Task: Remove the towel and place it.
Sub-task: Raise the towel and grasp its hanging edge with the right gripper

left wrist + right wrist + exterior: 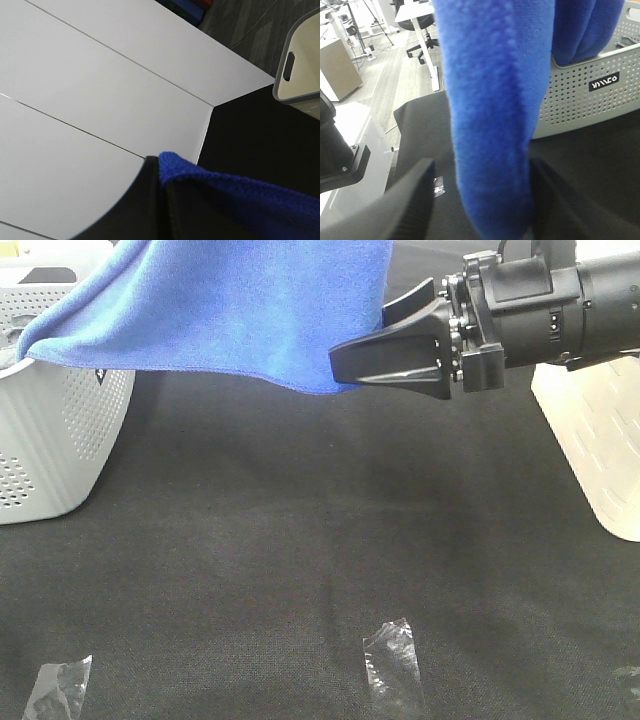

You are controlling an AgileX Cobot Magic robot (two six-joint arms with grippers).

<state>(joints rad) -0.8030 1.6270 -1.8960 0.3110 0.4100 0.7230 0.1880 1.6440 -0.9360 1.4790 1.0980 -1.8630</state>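
One bright blue towel hangs stretched above the black table, one side draped over the rim of the perforated basket. The right gripper straddles a hanging fold at its lower edge, jaws partly open and not clamped on it. The left gripper is closed, with the towel's edge pinched at its tip

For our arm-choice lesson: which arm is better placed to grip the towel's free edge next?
Probably right: the right tool straddles the blue towel's edge; the left tool is shut on another part.
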